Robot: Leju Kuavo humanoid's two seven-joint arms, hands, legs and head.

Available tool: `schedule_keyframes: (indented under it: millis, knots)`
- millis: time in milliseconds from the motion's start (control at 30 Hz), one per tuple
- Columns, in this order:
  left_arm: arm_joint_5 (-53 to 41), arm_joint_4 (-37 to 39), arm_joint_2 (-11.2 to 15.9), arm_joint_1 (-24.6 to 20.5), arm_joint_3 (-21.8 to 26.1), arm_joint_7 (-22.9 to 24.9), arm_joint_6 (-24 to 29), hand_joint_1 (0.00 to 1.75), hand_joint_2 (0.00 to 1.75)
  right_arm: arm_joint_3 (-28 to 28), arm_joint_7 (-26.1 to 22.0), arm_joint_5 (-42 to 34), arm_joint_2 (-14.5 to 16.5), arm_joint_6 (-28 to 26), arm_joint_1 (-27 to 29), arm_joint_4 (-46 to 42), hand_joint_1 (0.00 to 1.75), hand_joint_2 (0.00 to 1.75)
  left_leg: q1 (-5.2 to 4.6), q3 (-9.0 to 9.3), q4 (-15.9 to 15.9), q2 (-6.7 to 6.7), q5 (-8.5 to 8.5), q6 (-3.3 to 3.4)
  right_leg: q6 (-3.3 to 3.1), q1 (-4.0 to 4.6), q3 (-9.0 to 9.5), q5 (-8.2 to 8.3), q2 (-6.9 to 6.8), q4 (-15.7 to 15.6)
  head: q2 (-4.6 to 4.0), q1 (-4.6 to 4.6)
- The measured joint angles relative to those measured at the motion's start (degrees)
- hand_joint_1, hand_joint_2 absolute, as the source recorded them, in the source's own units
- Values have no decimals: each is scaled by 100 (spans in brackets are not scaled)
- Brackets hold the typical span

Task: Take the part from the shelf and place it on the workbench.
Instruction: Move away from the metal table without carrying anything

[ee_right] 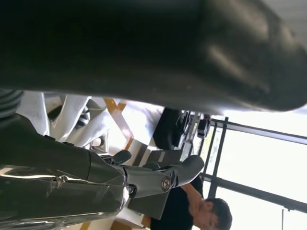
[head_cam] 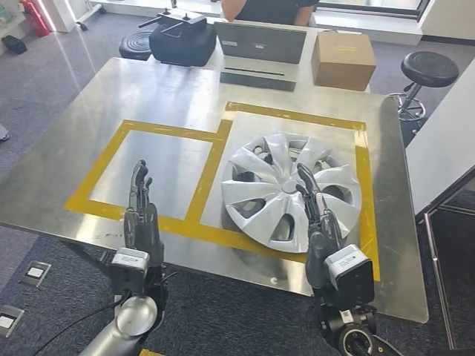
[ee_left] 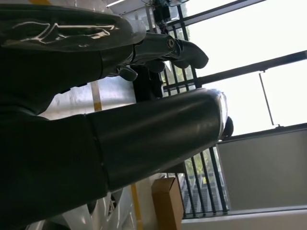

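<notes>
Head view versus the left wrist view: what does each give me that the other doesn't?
Head view alone: the whole silver wheel cover lying flat inside the right yellow-taped box of the workbench, the right hand above its near edge, and a laptop.
Left wrist view alone: the window bars.
Both: the left hand, the cardboard box.

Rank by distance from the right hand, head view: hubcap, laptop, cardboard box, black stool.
From the right hand:
1. Silver hubcap: directly under the hand, inside the right yellow-taped square.
2. Laptop: far side of the workbench, centre.
3. Cardboard box: far edge, right of the laptop; too close to the laptop to rank firmly.
4. Black stool: off the bench, far right.
</notes>
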Motion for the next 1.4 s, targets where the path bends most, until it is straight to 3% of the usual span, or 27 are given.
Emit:
schedule_keyframes:
  millis: [67, 100, 133, 167, 233, 267, 367, 433, 533, 567, 600, 633, 700, 767, 900, 967, 1033, 1067, 1100, 1133, 1200, 1267, 1333, 1400]
  knots:
    - [0, 1, -2, 9, -14, 0, -1, 0, 0, 0, 1, 0, -8, -1, 37, 0, 0, 0, -5, -43, 5, 0, 26, 10, 33, -4, -199, -245, 0, 611, 0, 56]
    - [0, 2, -2, 14, -21, 0, -1, 0, 0, -1, 1, 0, -11, 0, 51, 0, 0, 0, -6, -57, 8, -4, 36, 6, 39, -9, -149, -203, 0, 602, 0, 78]
    - [0, 2, -2, 17, -27, 0, -1, 0, 0, -2, 0, 0, -13, 1, 57, -1, 0, 0, -6, -64, 14, -9, 44, -1, 37, -16, 18, -58, 0, 349, 0, 99]
    - [-1, 2, -2, 17, -30, 0, -1, 0, 0, -4, -1, 0, -16, 1, 58, -3, 0, 0, -6, -67, 24, -15, 49, -8, 26, -23, 264, 142, 4, -78, -1, 121]
    - [-2, 2, -3, 13, -33, 0, -1, 0, 0, -15, -2, 0, -20, 1, 56, -13, 0, 0, -26, -97, 55, -24, 67, -49, -6, -16, 686, 390, 34, -855, -1, 153]
    - [-2, 2, -4, 12, -34, -1, -1, 0, 0, -21, -2, 0, -22, 1, 59, -19, 0, 0, -35, -123, 69, -26, 86, -80, -27, -6, 778, 432, 48, -1053, 0, 153]
    - [-2, 2, -4, 14, -39, -2, 0, 0, 0, -32, -2, 0, -26, 1, 66, -31, 0, 0, -40, -182, 93, -36, 130, -187, -119, -3, 766, 478, 49, -1120, -1, 118]
    - [-4, 2, -3, 6, -42, -4, 0, 0, 0, -34, -3, 0, -28, 2, 61, -40, 0, 0, -35, -314, 372, -42, -88, -248, -206, -32, 732, 547, 25, -1155, 0, 64]
    - [-3, 2, 0, 11, -43, -7, 0, 0, 0, -35, -2, 0, -28, 7, 65, -48, 0, 0, -4, -806, 1505, -39, -737, -320, -274, -24, 609, 637, -10, -1165, 0, -55]
    - [-3, 2, 2, 18, -43, -7, 0, 0, 0, -34, -2, 0, -28, 8, 67, -48, 0, 0, 1, -915, 1795, -38, -853, -334, -276, -18, 562, 666, -16, -1161, -1, -79]
    - [-2, 2, 5, 22, -43, -7, 0, 0, 0, -34, -1, 0, -28, 10, 67, -48, 0, 0, 2, -916, 1876, -38, -858, -339, -273, -16, 519, 692, -20, -1157, -1, -99]
    - [-2, 2, 7, 22, -44, -7, 0, 0, 0, -34, -1, 0, -28, 10, 68, -48, 0, 0, 2, -790, 1714, -38, -756, -337, -265, -17, 483, 716, -22, -1151, 0, -122]
    - [-2, 2, 9, 11, -47, -7, 0, 0, 0, -35, -1, 0, -29, 10, 67, -48, 0, 0, 0, -275, 907, -35, -416, -305, -235, -12, 441, 751, -21, -1135, 0, -172]
    - [-2, 2, 8, -11, -53, -7, 0, 0, 0, -38, -2, 0, -30, 10, 63, -50, 0, 0, -9, 97, 227, -33, -230, -253, -190, 14, 397, 775, -18, -1100, 0, -202]
    - [-3, 2, 9, -10, -61, -7, 0, 0, 0, -44, -1, 0, -34, 6, 64, -53, 0, 0, -9, 103, 65, -29, -154, -118, -70, 16, 307, 760, -15, -1022, -1, -138]
    - [-6, 2, 5, -14, -66, -4, 0, 0, 0, -49, 1, -2, -45, -4, 65, -54, 0, 0, 4, 74, 38, -15, -97, -35, -19, 2, 142, 431, -6, -617, 0, -80]
    - [-12, 2, 1, -10, -69, -1, 0, 0, 0, -49, 5, -7, -55, -13, 68, -55, 0, 0, -9, 13, 42, -6, -51, 6, 19, -1, -127, -47, -2, 179, 0, 7]
    - [-15, 2, 1, -3, -69, 2, 0, 0, 0, -47, 8, -10, -57, -16, 70, -55, 0, 0, -17, -24, 46, -3, -24, 15, 30, -1, -215, -194, -2, 504, 0, 41]
    - [-20, 2, 1, 5, -69, 4, 0, 0, 0, -45, 10, -10, -59, -18, 71, -55, 0, 0, -23, -60, 51, -3, 2, 14, 33, 0, -216, -230, -2, 638, 1, 63]
    - [-24, 2, 1, 14, -69, 7, 0, 0, 0, -43, 11, -11, -60, -19, 70, -55, 0, 0, -27, -90, 57, -5, 25, 10, 25, 0, -101, -155, -2, 533, 1, 82]
    - [-34, 2, 0, 23, -69, 14, 0, 0, 0, -42, 10, -13, -61, -23, 63, -55, 0, 0, -29, -127, 68, -12, 63, -12, -25, 8, 397, 164, 5, -257, 1, 121]
    - [-45, 2, -2, 22, -69, 17, 0, 0, 0, -40, 10, -15, -61, -26, 51, -57, 0, 0, -47, -163, 89, -17, 103, -60, -85, 35, 787, 351, 19, -968, 0, 148]
    - [-52, 2, -2, 26, -69, 17, 0, 0, 0, -37, 11, -20, -62, -28, 46, -60, 0, 0, -56, -204, 99, -14, 157, -125, -133, 63, 857, 378, 32, -1123, -1, 147]
    - [-62, 2, -2, 32, -69, 18, 0, 0, 0, -32, 13, -37, -64, -26, 39, -61, 0, 0, -57, -253, 123, -16, 155, -192, -193, 35, 837, 466, 24, -1142, -1, 142]
